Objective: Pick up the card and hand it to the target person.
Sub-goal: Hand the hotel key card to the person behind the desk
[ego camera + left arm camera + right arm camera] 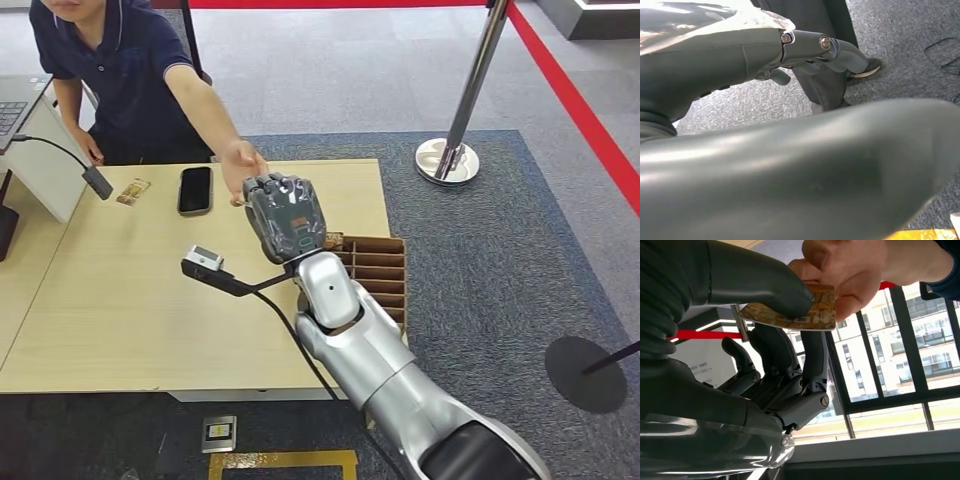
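Over the wooden table [113, 300], the right hand [285, 215] pinches the card [806, 310] as a person's hand [843, 270] grips it.

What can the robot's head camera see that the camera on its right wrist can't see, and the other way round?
The head view alone shows the wooden table, a black phone on it and a brown slotted box.

The right wrist view alone shows the card up close: the robot's thumb presses on it from one side, and the person's fingers already pinch its far end. It also shows windows behind.

Both show the right hand meeting the person's hand for the handover.
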Controlling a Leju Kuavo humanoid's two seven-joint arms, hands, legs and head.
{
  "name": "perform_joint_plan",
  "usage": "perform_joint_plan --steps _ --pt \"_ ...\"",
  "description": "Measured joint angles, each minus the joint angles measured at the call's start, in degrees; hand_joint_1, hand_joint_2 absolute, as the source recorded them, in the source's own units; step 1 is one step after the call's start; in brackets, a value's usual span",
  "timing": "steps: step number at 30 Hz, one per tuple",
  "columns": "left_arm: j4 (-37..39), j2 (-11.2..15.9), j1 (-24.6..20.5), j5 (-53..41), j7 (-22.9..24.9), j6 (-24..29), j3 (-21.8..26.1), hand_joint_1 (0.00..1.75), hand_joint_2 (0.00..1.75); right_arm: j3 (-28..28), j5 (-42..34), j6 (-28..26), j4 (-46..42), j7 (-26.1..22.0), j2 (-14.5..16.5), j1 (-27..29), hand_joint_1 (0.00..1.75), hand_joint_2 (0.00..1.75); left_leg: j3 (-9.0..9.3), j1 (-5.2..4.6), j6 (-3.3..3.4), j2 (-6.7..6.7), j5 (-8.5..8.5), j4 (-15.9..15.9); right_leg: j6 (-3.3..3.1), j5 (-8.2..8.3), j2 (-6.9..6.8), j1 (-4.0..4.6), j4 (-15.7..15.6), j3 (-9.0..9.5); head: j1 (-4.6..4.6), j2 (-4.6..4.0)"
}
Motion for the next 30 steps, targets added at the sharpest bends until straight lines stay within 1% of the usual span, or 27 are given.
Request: perform_joint_plan --steps 4,5,8,9,10,13,20,30 --pt "0.0 0.0 0.0 0.0 0.0 0.0 0.0 0.00 0.00 1.7 -1.5 0.3 1.4 0.8 0.1 -0.3 1.43 1.75 -0.01 0.00 0.00 0.00 0.00 0.0 0.00 0.00 0.00 0.00 0.0 -0.01 -0.01 0.00" --pt "0.0 0.0 0.0 0.0 0.0 0.0 0.0 0.00 0.00 2.1 -1.7 0.3 1.6 1.0 0.1 -0.3 1.29 1.75 -0.01 0.00 0.00 0.00 0.00 0.0 0.00 0.00 0.00 0.00 0.0 -0.01 -0.01 0.00" --pt "0.0 0.0 0.0 0.0 0.0 0.0 0.0 0.00 0.00 3.0 -2.0 0.3 2.3 1.4 0.1 -0.4 0.25 1.75 -0.04 0.00 0.00 0.00 0.00 0.0 0.00 0.00 0.00 0.00 0.0 -0.03 -0.01 0.00" --pt "0.1 0.0 0.0 0.0 0.0 0.0 0.0 0.00 0.00 3.2 -2.0 0.3 2.5 1.4 0.1 -0.5 0.03 1.75 -0.05 0.00 0.00 0.00 -0.01 0.0 0.00 0.00 0.00 0.00 0.0 -0.04 -0.01 0.00" --pt "0.1 0.0 0.0 0.0 0.0 0.0 0.0 0.00 0.00 3.3 -2.0 0.3 2.6 1.4 0.1 -0.5 0.00 1.31 -0.06 0.00 0.00 0.00 -0.01 0.0 0.00 0.00 0.00 0.00 0.0 -0.05 -0.01 0.00" --pt "0.1 0.0 0.0 0.0 0.0 0.0 0.0 0.00 0.00 4.0 -2.1 0.4 3.1 1.7 0.1 -0.6 0.00 0.00 -0.06 0.00 0.00 0.00 -0.01 0.0 0.00 0.00 0.00 0.00 0.0 -0.05 0.01 0.00" --pt "0.2 0.0 0.0 0.0 0.0 0.1 0.0 0.00 0.00 5.9 -3.1 -0.6 3.6 3.9 0.1 -0.9 0.00 0.00 -0.05 0.00 0.00 0.00 0.00 0.0 0.00 0.00 0.00 0.00 0.0 -0.05 0.00 0.00" --pt "0.2 0.0 0.0 0.2 0.0 0.1 0.0 0.00 0.00 5.9 -2.4 -3.5 4.2 4.2 0.0 -1.8 0.00 0.00 -0.05 0.00 0.00 0.00 0.00 0.0 0.00 0.00 0.00 0.00 0.0 -0.06 -0.01 0.00"
